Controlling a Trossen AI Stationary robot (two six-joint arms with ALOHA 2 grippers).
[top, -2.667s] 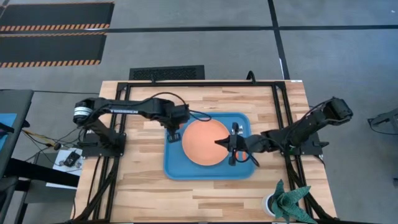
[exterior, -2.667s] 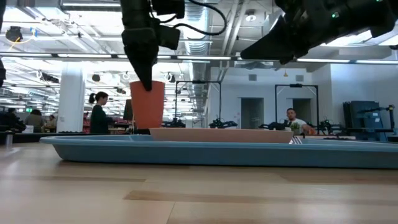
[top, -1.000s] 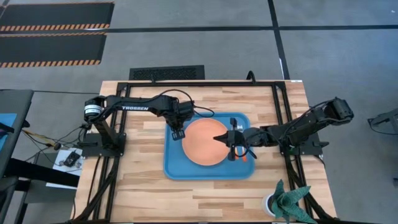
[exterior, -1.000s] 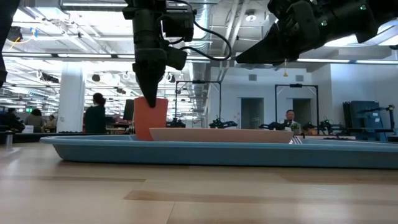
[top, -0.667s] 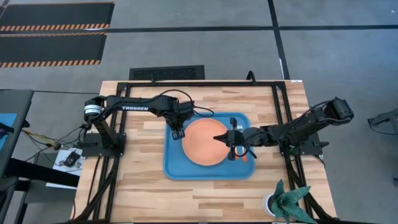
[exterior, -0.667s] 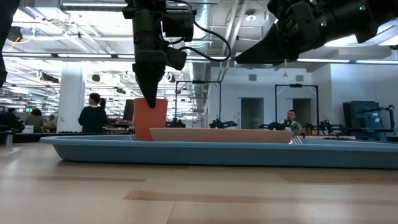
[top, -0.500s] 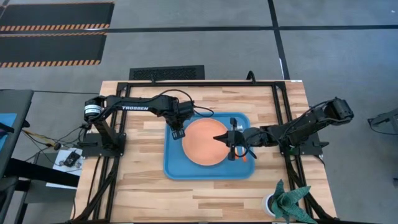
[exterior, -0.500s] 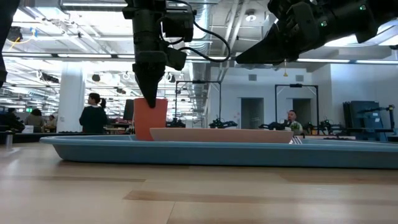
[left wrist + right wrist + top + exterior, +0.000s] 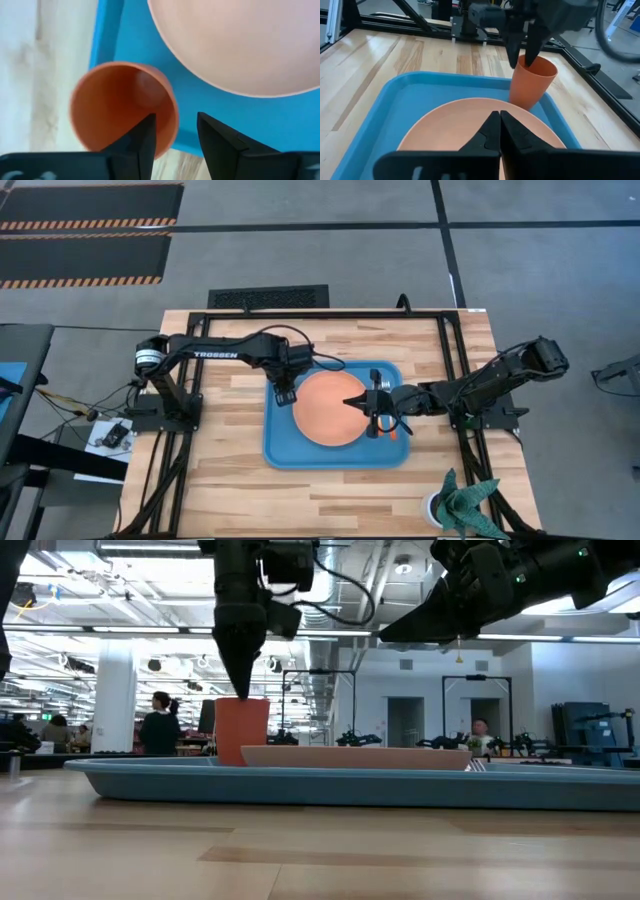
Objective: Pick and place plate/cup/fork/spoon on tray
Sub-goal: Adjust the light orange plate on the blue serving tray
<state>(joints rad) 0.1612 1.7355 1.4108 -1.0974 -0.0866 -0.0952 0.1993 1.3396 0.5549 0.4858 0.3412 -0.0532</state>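
Two arms over blue tray (image 9: 335, 456), plate (image 9: 330, 409) at centre, left gripper (image 9: 283, 394) at nine o'clock, low view, fingers parted above cup (image 9: 241, 730), right wrist view, right gripper (image 9: 498, 131) closed empty over plate.

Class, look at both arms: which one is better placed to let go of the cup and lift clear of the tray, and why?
The left. Its gripper is open just above the cup, which stands on the tray. The right gripper is shut over the plate.
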